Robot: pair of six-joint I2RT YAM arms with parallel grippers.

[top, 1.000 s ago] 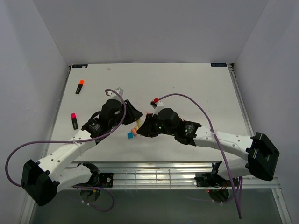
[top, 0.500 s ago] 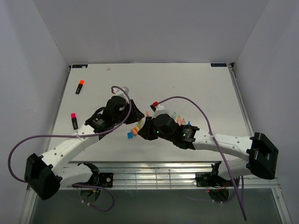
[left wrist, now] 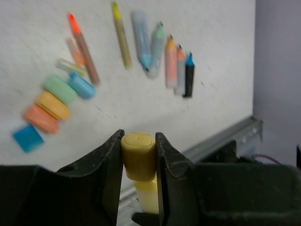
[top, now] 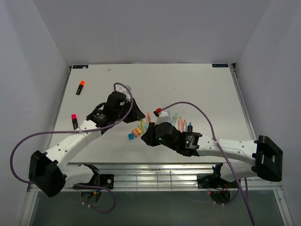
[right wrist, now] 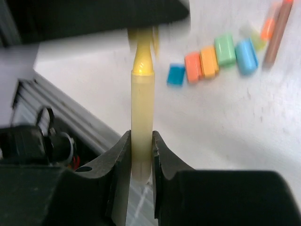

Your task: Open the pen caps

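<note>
Separating the yellow pen was the step in hand. The left gripper point(left wrist: 138, 157) had its jaws clamped on the yellow cap point(left wrist: 138, 148). The right gripper point(right wrist: 141, 160) had its jaws clamped on the pale yellow pen body point(right wrist: 142, 108). Both held their parts up off the table point(left wrist: 221, 42), over its near half. In the right wrist view the narrow neck point(right wrist: 142, 52) of the pen showed bare above the body, so the cap looked mostly off. Whether it was fully free could not be told, as the left gripper hid the join. A row of loose caps point(left wrist: 54, 101) lay on the table, with a fan of uncapped pens point(left wrist: 160, 56) just beside it. An orange-capped black marker point(top: 81, 87) and a pink-capped black marker point(top: 74, 121) lay well apart at the left. Judged next: draw the grippers apart straight along the pen's axis until the tip clears, then set the cap by the row and the pen by the fan.
</note>
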